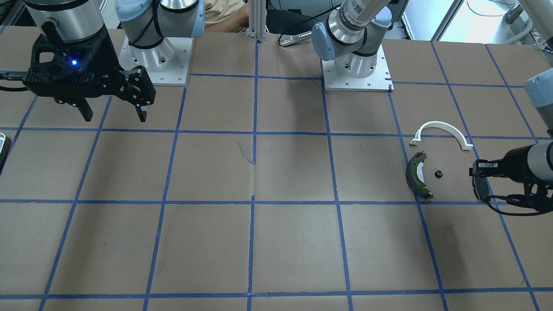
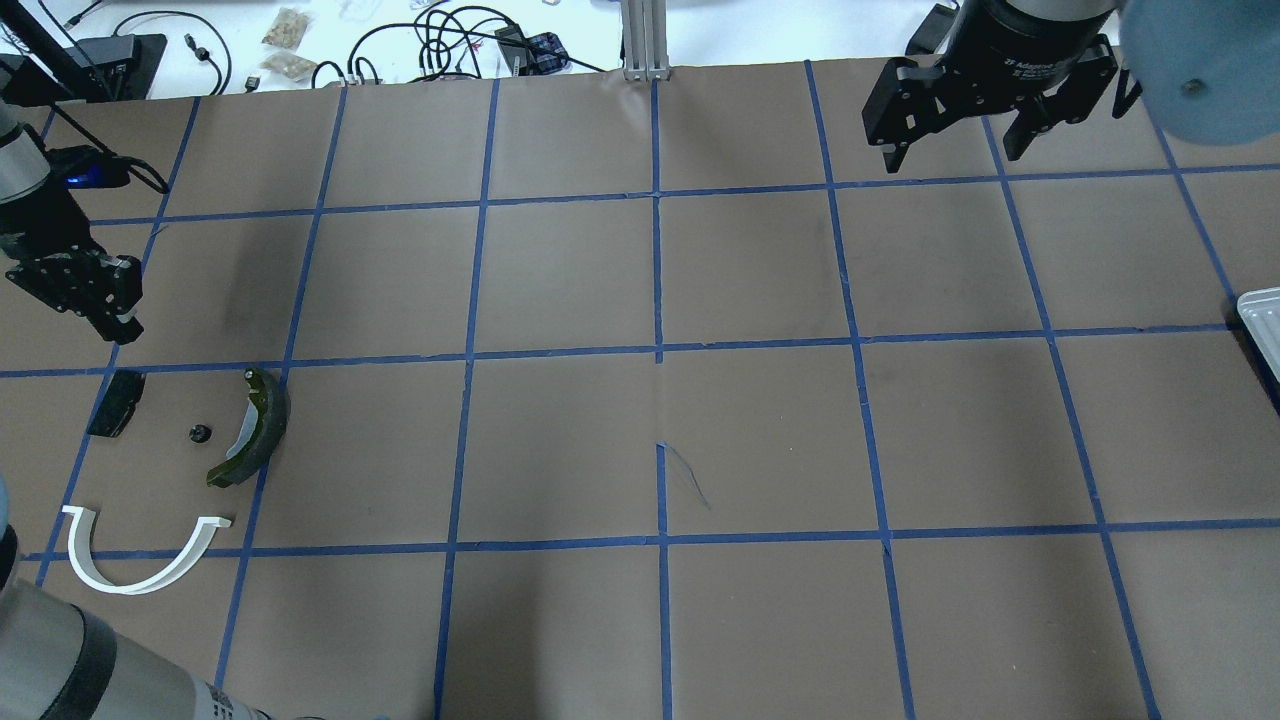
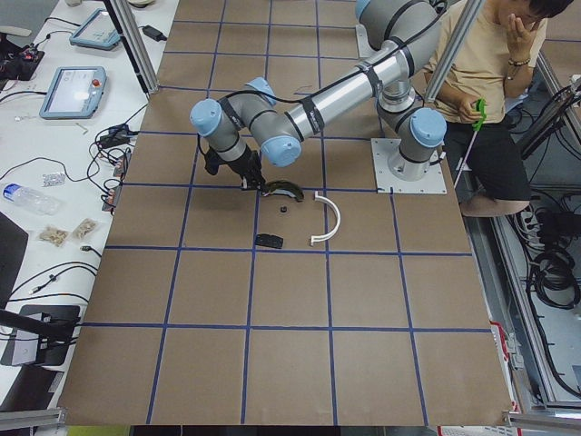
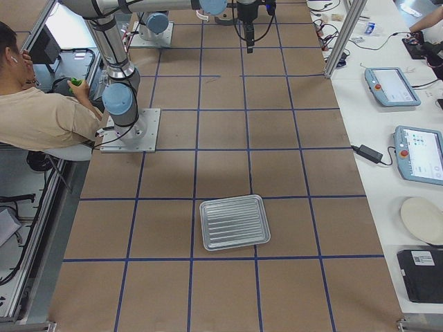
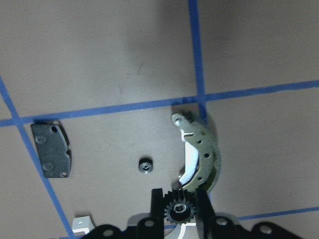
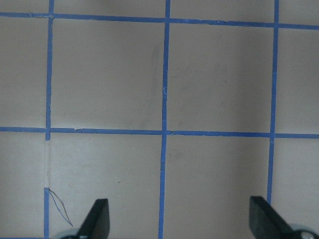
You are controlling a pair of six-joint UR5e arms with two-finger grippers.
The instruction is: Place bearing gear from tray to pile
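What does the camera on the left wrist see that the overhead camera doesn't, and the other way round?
Only the left wrist view: the bearing gear pinched in the left claw. Only the overhead view: the open right claw, a corner of the tray and the whole white arched strip. Both: the olive-green brake shoe, the flat black pad and a tiny black gear lying on the table.

Black gear [image 5: 180, 211], olive-green brake shoe [image 5: 207, 149], white strip [image 1: 438, 124]
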